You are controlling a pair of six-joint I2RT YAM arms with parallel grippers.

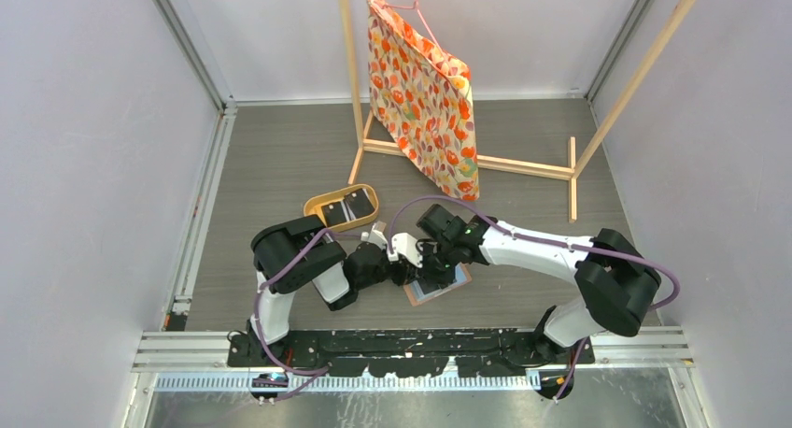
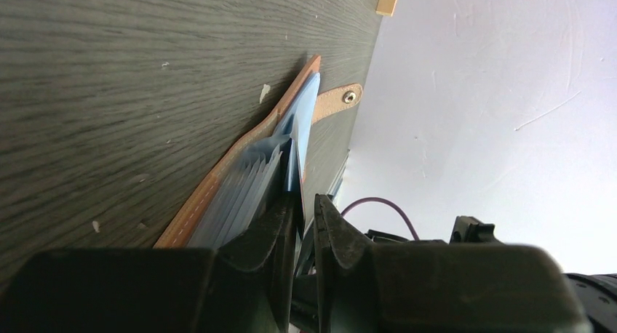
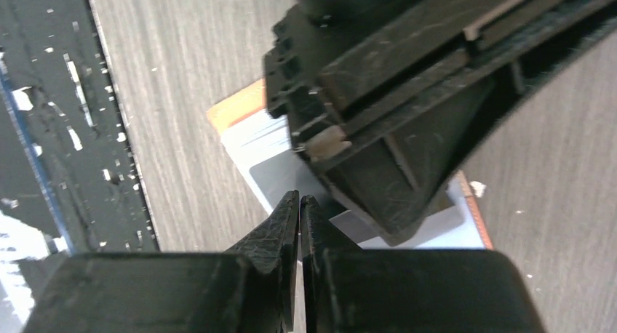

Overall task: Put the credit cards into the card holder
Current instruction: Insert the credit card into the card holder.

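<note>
White walls (image 1: pixel 84 166) box in a grey counter (image 1: pixel 280 157), with a rack (image 1: pixel 486 164) and a flowered bag (image 1: pixel 425 101) at the back. Your tray (image 1: pixel 316 204) near the middle holds two dark cards (image 1: pixel 344 206), so I judge the job unfinished: those are yet to go in. Near it, toward the arms, the holder (image 1: pixel 450 286) lies open on the counter, with both arms bent over it. You cannot tell whether any slot is filled, because the arms hide most of it. Your left tool (image 2: pixel 305 217) is narrow; a blue flap of the holder runs into its gap, but I cannot say whether it is pinched. Your right tool (image 3: pixel 299 209) is closed just above the holder, with no card seen in it.
</note>
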